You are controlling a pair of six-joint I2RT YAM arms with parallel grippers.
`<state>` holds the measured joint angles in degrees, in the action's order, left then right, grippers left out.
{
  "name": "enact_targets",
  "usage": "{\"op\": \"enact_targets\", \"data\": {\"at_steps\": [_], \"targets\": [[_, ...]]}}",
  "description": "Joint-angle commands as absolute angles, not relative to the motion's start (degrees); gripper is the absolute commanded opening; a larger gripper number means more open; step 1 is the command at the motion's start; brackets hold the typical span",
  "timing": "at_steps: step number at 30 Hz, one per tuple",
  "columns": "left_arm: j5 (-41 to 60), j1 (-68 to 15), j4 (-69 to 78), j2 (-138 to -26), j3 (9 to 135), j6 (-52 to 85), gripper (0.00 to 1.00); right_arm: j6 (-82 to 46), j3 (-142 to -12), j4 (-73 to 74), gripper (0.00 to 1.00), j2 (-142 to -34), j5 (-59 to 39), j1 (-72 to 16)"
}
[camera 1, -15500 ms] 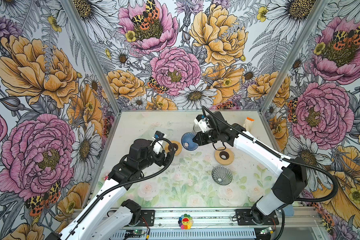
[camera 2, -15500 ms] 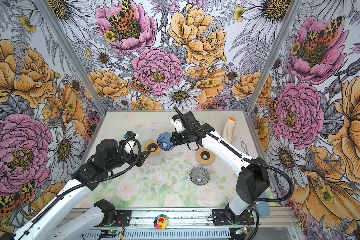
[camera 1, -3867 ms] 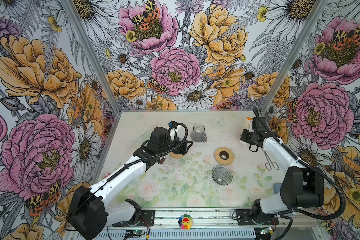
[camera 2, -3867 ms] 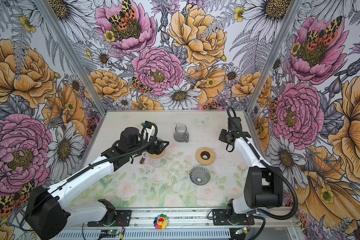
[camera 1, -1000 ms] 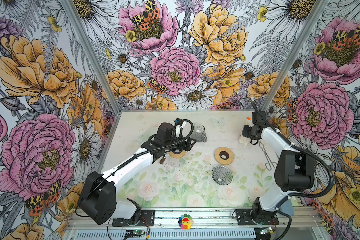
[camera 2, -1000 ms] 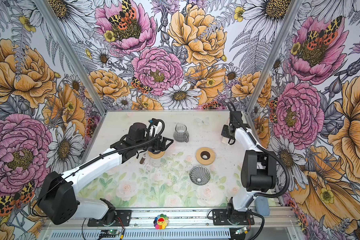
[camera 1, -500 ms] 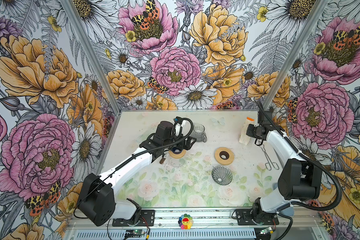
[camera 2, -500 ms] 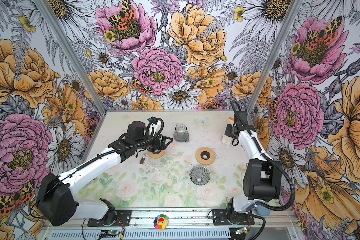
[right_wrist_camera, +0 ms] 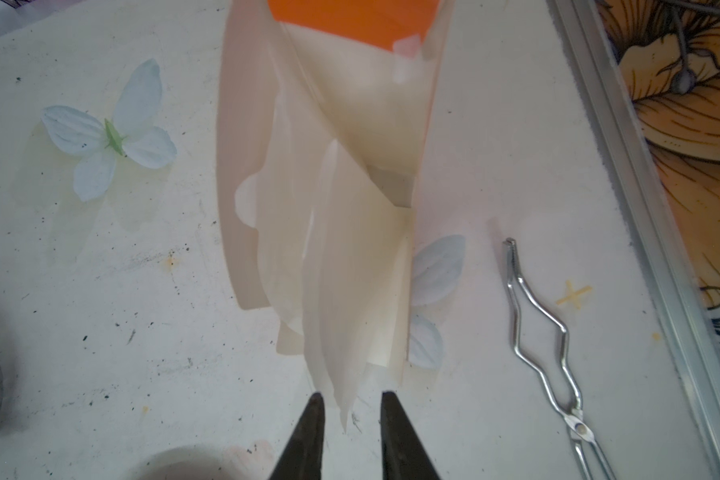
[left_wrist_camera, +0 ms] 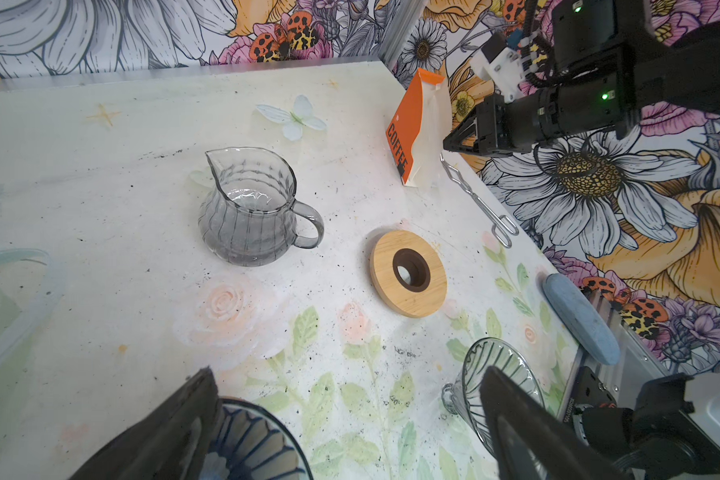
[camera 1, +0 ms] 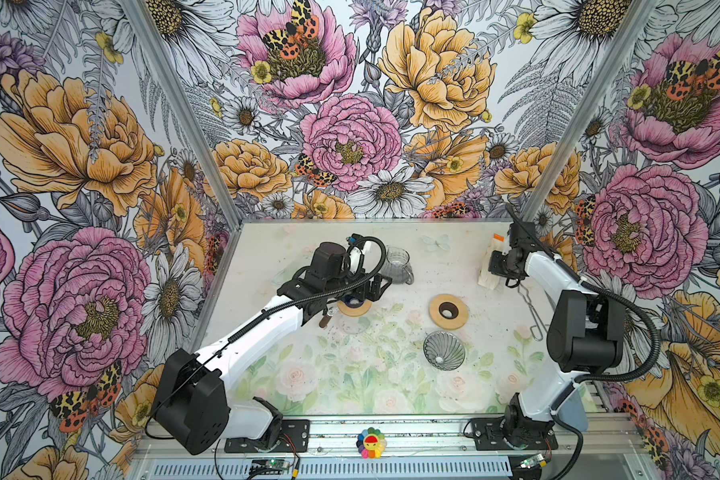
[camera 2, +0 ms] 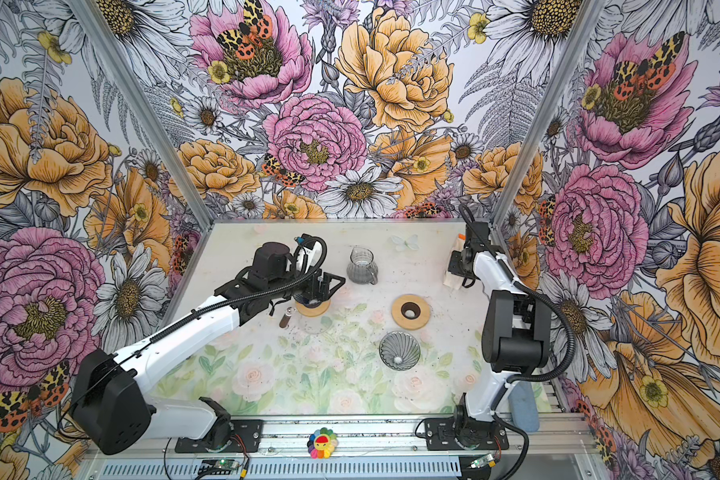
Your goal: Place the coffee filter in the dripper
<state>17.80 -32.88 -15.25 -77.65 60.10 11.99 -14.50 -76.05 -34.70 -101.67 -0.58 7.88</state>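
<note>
Floral-printed tabletop [camera 1: 329, 386]: your right fingers [right_wrist_camera: 308, 436] stood narrowly parted astride the cream paper coffee filter [right_wrist_camera: 350, 291], your left fingers [left_wrist_camera: 163, 436] spread wide; pinching one sheet alone was advisable.

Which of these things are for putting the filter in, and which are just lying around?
For the job: coffee filters, filter pack, blue dripper, right gripper.

Just lying about: glass jug, spare wooden ring, metal tongs, glass dripper (maybe a spare).

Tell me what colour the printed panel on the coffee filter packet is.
Orange; the coffee filter packet shows it best in the left wrist view.
</note>
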Motion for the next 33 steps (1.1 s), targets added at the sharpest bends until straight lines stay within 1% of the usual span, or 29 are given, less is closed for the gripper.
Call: {"op": "enact_targets", "data": {"at_steps": [1,5,10,12,14,16,21,24,27,33], "targets": [[17.5,-33.1,-15.6,-77.5,62.0,10.9,0.99,-14.9,-78.1,-34.8,0.25,-103.5,1.3,8.5],[17.5,-33.1,-16.0,-77.8,62.4,10.9,0.99,-14.9,-78.7,-34.7,0.21,-104.5,1.7,8.8],[17.2,-33.1,-16.1,-77.7,62.3,11.0,0.99,-14.9,-79.6,-34.7,0.11,-105.2,2.2,8.8],[17.2,-33.2,-16.2,-77.7,62.3,11.2,0.99,-14.9,-79.6,-34.7,0.09,-104.9,2.3,8.8],[17.1,-33.1,-16.2,-77.6,62.2,11.3,0.99,-14.9,-79.5,-34.7,0.08,-104.1,1.9,8.8],[17.0,-33.1,-16.3,-77.5,62.1,11.2,0.99,-14.9,-78.9,-34.6,0.11,-102.8,0.6,8.8],[17.2,-33.1,-16.2,-78.1,62.3,11.3,0.99,-13.2,-76.2,-34.6,0.29,-97.5,-2.4,7.4],[17.4,-33.2,-16.0,-78.5,62.6,11.3,0.99,-12.8,-74.5,-34.6,0.35,-94.8,-2.2,6.5],[17.5,-33.4,-15.9,-78.9,62.6,11.3,0.99,-13.2,-73.4,-34.7,0.38,-93.9,-1.7,6.3],[17.8,-33.4,-15.7,-79.2,62.5,11.5,0.99,-14.1,-74.4,-34.8,0.37,-97.9,-0.3,6.4]]}}
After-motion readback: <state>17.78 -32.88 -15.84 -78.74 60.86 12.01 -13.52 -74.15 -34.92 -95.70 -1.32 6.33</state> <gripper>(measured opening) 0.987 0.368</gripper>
